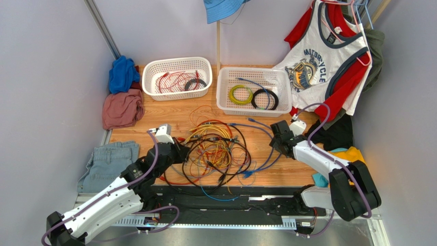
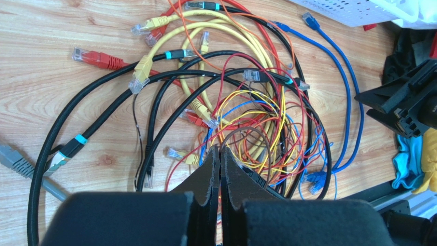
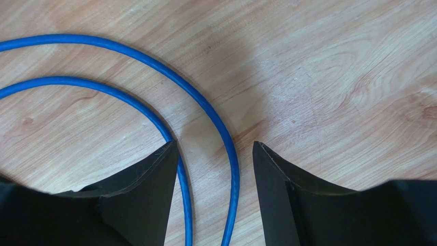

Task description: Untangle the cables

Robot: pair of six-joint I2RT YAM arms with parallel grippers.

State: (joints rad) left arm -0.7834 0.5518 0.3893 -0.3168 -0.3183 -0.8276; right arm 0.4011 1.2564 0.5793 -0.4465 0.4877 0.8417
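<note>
Thin multicoloured cables (image 1: pixel 218 148): tangled heap between the arms.
Left gripper (image 2: pixel 220 156): pinched closed at the heap.
Right gripper (image 3: pixel 213 145): wide, straddling blue cable (image 3: pixel 235 174).

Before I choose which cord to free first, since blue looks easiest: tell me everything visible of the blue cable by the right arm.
The blue cable is thin and round, with a smooth plastic-looking jacket. Two runs, possibly separate cords, lie flat on the wooden table in side-by-side arcs beside the tangle. One passes between the open fingers of the right end effector; the other meets one fingertip. A small plug ends one run near the white basket.
</note>
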